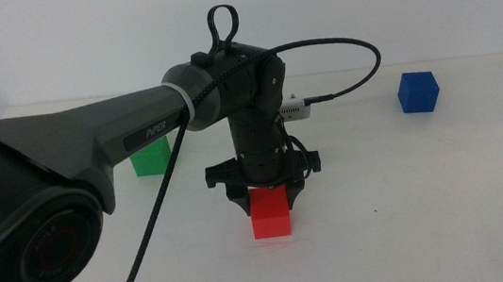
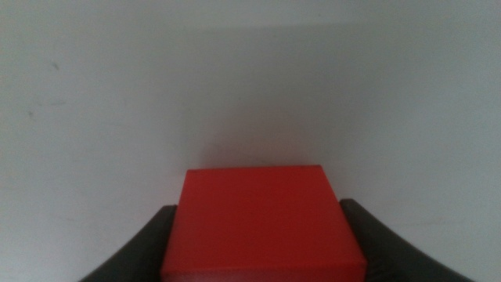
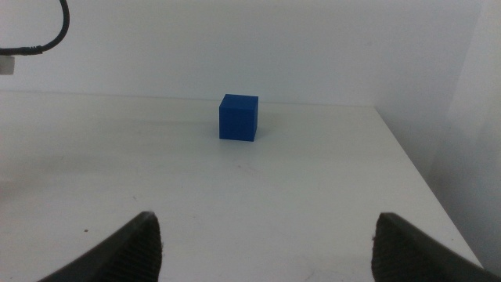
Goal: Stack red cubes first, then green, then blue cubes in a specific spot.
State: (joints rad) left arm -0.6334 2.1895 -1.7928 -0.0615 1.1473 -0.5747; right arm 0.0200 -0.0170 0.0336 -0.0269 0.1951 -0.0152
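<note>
From the middle view I see my left gripper (image 1: 265, 194) pointed straight down at the table centre, its jaws straddling the red cube (image 1: 270, 213), which rests on the white tabletop (image 1: 410, 199); the green cube (image 1: 151, 157) sits behind the arm, the blue cube (image 1: 418, 92) far right. My left wrist view shows the red cube (image 2: 262, 223) clamped between both jaws. My right wrist view shows the right gripper (image 3: 266, 251) spread wide, the blue cube (image 3: 239, 117) well ahead of it.

A robot lab: bare white table (image 1: 484, 181), plain white wall (image 1: 78, 37), coloured test cubes.
</note>
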